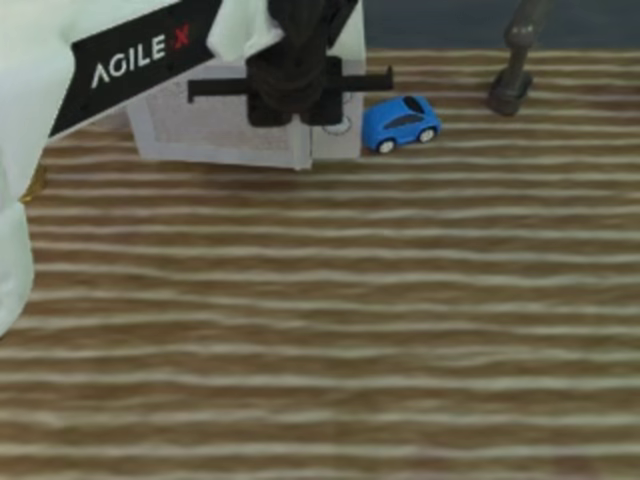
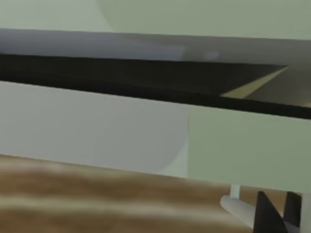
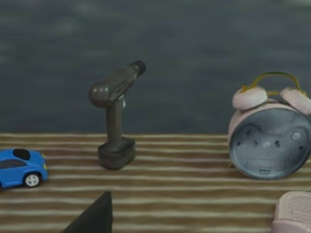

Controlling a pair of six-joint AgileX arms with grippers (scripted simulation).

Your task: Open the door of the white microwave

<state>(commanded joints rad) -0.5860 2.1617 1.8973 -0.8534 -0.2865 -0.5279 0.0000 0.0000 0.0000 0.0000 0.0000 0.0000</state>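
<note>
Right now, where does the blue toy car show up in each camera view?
Top view: the blue toy car sits just right of the white microwave, near the far edge.
Left wrist view: not in it.
Right wrist view: the car is cut off at the picture's edge.
Shared landmark: the dark drill standing beside it.

blue toy car [image 1: 400, 123] | grey drill [image 3: 115, 121] upright | pink alarm clock [image 3: 270, 138]

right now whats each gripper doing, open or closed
Left gripper: over the white microwave's door; fingers cannot be told.
Right gripper: only a finger tip in view; open or closed cannot be told.
</note>
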